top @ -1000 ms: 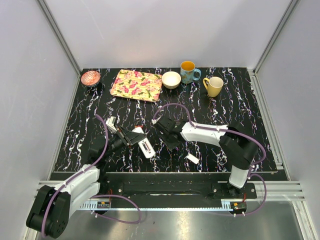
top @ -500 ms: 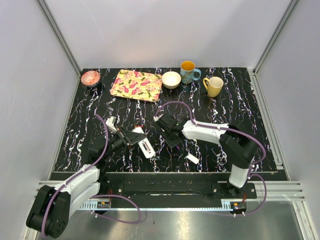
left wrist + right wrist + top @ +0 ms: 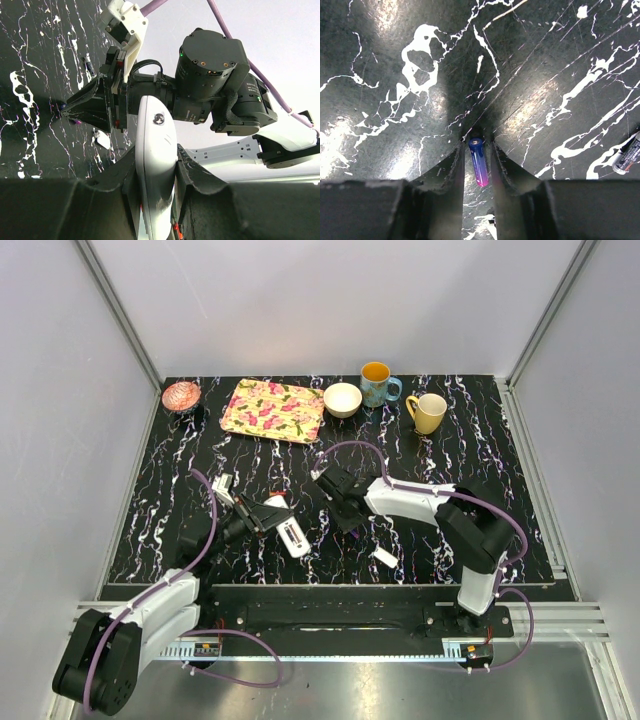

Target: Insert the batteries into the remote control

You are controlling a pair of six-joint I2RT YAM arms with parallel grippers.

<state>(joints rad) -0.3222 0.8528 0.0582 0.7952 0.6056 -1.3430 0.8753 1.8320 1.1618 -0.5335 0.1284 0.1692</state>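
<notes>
My left gripper [image 3: 156,160] is shut on the remote control [image 3: 156,150], a slim white bar held off the table; from above the remote control [image 3: 291,536] points toward the near edge, past the left gripper [image 3: 268,515]. The right gripper [image 3: 476,145] is down at the table with its fingers on either side of a blue and pink battery [image 3: 479,162]. A thin gap shows on each side of that battery, so the jaws stand open. In the top view the right gripper [image 3: 351,526] is just right of the remote. Another battery [image 3: 629,156] lies at the right edge.
A small white cover piece [image 3: 385,557] lies near the front, right of the grippers. At the back stand a pink bowl [image 3: 181,395], a floral tray [image 3: 272,410], a white bowl [image 3: 342,399], a blue mug [image 3: 377,383] and a yellow mug [image 3: 428,412].
The right gripper has shifted slightly away from the near edge and its jaws have narrowed. The left arm and the remote have stayed put.
</notes>
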